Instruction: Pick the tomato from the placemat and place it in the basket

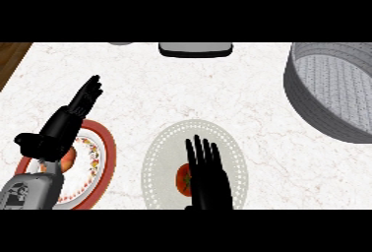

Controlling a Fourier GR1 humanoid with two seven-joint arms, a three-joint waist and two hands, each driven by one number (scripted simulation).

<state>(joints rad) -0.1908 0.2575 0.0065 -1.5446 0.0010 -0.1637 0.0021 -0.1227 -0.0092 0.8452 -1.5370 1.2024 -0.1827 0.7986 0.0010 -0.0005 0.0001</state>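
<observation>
A red tomato (182,179) lies on a round white placemat (167,142) at the lower middle of the counter. My right hand (208,177) hovers over it with its fingers straight, hiding the tomato's right side. The grey basket (330,91) stands at the right edge, far from the tomato. My left hand (82,102) is held open at the left, fingers pointing up and away, above a red-rimmed plate (108,147).
The red-rimmed plate carries an orange object (69,158), partly hidden by my left forearm. A dark-and-white appliance (195,48) stands at the counter's back edge. Brown wood (11,56) borders the counter at the upper left. Bare marble lies between placemat and basket.
</observation>
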